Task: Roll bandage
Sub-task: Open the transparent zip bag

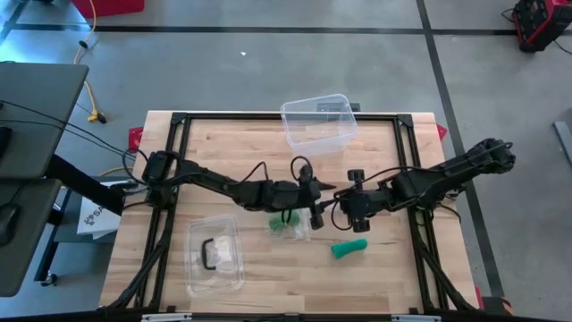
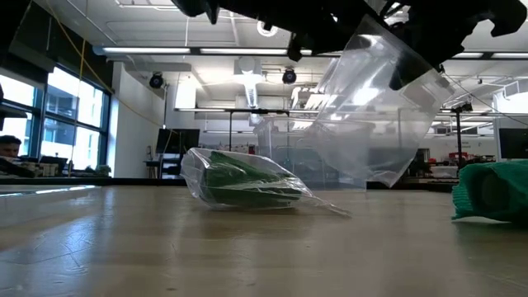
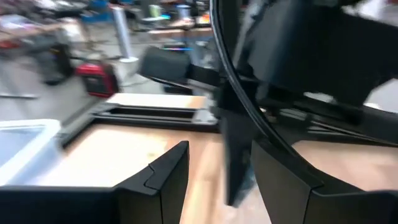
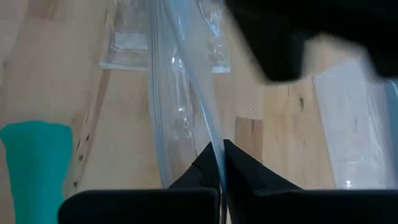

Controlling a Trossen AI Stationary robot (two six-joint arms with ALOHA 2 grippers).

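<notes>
Left end effector [image 1: 315, 199]: over the middle of the table [image 1: 223, 152], fingers [image 3: 163, 180] parted with bare wood between them. We see nothing in its grasp.

Right end effector [image 1: 344, 204]: just beside the left one, nearly tip to tip. Its 2 fingers [image 4: 239, 165] are pressed together on the edge of a clear plastic bag [image 2: 371, 115]. In the low view this bag hangs off the table, mouth up, and looks empty. We judge it is held aloft so that something can be dropped in, with the left end effector free to fetch or steady.

Items, left to right in the high view:
- Lidless clear tray [image 1: 214, 255] near the front left, holding a small dark loop we cannot identify.
- A second clear bag with green content [image 1: 288, 224], lying flat on the table just below the left end effector. Content reads as folded green material; we cannot tell more.
- Clear tub [image 1: 319, 122] at the far edge, well apart from both arms.
- Teal bandage [image 1: 349, 248], lying on the table just in front of the right end effector, touching neither end effector. In the right wrist view it [image 4: 36, 158] sits off to the side of the hanging bag.

Judgement: the bandage looks bunched into a short roll already; whether rolling is finished we cannot tell. Neither end effector is on it now.
</notes>
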